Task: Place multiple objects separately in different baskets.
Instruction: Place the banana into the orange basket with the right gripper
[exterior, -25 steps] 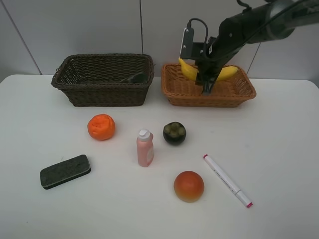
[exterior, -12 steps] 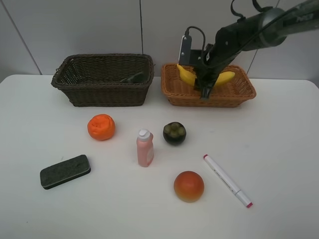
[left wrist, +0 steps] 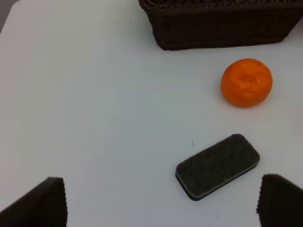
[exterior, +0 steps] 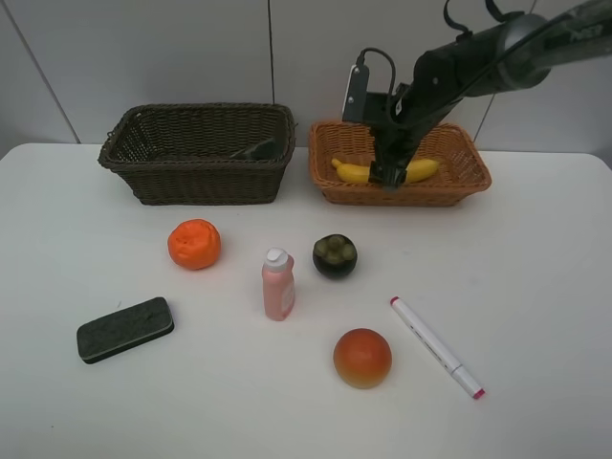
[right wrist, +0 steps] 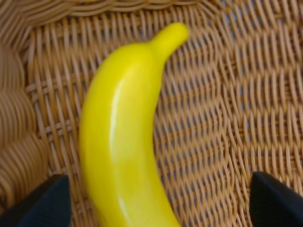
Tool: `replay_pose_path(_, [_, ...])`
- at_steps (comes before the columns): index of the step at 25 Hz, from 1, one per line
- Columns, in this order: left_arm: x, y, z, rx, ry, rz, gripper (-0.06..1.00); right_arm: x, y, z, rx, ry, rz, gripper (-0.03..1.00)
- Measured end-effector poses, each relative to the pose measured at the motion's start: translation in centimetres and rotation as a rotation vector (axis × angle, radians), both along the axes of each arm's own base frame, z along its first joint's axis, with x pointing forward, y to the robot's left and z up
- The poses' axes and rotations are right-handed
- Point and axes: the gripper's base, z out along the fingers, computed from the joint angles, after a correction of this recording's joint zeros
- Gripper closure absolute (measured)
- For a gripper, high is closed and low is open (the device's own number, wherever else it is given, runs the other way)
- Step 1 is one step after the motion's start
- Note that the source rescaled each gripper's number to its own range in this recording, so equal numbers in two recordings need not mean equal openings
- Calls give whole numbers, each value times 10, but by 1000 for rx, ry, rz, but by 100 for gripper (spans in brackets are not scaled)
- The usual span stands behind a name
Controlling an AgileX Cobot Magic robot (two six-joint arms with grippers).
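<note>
The yellow banana (exterior: 356,172) (right wrist: 123,142) lies flat in the light orange-tan basket (exterior: 402,196). My right gripper (exterior: 387,175) (right wrist: 158,203) hangs just over it, open, its fingertips standing on either side of the fruit. Inside the dark brown basket (exterior: 196,177) lies a dark green bottle (exterior: 256,149). On the table are the orange (exterior: 194,243) (left wrist: 246,82), mangosteen (exterior: 335,255), pink bottle (exterior: 278,284), red-orange fruit (exterior: 362,358), marker (exterior: 435,346) and eraser (exterior: 125,329) (left wrist: 218,166). My left gripper (left wrist: 158,203) is open above the table's left part.
Both baskets stand side by side at the back of the white table (exterior: 535,268), against the wall. The pink bottle stands upright between the orange and the mangosteen.
My right gripper has opened and let go of the banana, which dropped from a raised, held position to lie flat in the light basket. The left side is unchanged.
</note>
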Motion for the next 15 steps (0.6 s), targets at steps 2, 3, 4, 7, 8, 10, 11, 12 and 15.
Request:
replay_pose_path(2, [0, 0, 0, 0, 0, 0, -6, 0, 0, 0, 0, -1, 1, 0])
replay_pose_path(3, [0, 0, 0, 0, 0, 0, -6, 0, 0, 0, 0, -1, 1, -1])
replay_pose_path(4, [0, 0, 0, 0, 0, 0, -6, 0, 0, 0, 0, -1, 1, -1])
replay_pose_path(7, [0, 0, 0, 0, 0, 0, -6, 0, 0, 0, 0, -1, 1, -1])
replay_pose_path(8, [0, 0, 0, 0, 0, 0, -6, 0, 0, 0, 0, -1, 1, -1])
replay_pose_path(10, [0, 0, 0, 0, 0, 0, -6, 0, 0, 1, -1, -4, 2, -1])
replay_pose_path(11, [0, 0, 0, 0, 0, 0, -6, 0, 0, 3, -1, -8, 3, -1])
replay_pose_path(12, [0, 0, 0, 0, 0, 0, -6, -1, -1, 7, -5, -12, 4, -1])
replay_pose_path(15, [0, 0, 0, 0, 0, 0, -6, -3, -3, 26, -9, -49, 9, -1])
